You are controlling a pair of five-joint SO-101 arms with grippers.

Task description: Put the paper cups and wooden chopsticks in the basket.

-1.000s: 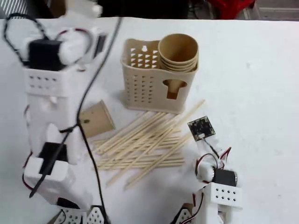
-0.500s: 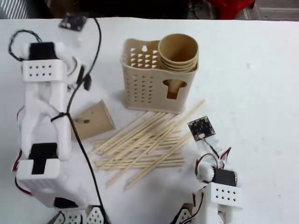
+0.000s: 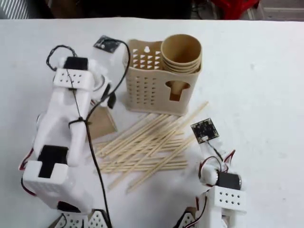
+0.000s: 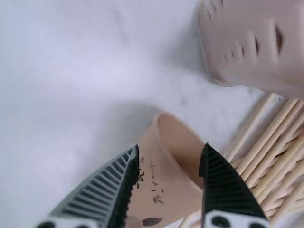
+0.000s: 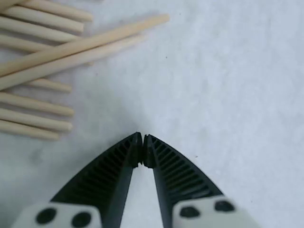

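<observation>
A beige perforated basket (image 3: 151, 90) stands at the table's middle back with a stack of paper cups (image 3: 181, 53) in its right compartment. One paper cup (image 3: 101, 123) lies on its side left of the basket, partly under the left arm. My left gripper (image 4: 170, 153) hangs open right over this lying cup (image 4: 164, 175), its fingers on either side of the rim. A heap of wooden chopsticks (image 3: 145, 147) lies in front of the basket. My right gripper (image 5: 142, 141) is shut with nothing in it, just above the table beside the chopstick ends (image 5: 52, 71).
The left arm's white body (image 3: 59, 142) covers the table's left side, with a black cable (image 3: 92, 156) trailing down it. The right arm's base (image 3: 223, 190) sits at the front right. The basket's corner (image 4: 251, 42) stands near the lying cup.
The left arm has swung from the far left towards the basket, bringing its gripper over the lying cup. The right arm has kept still.
</observation>
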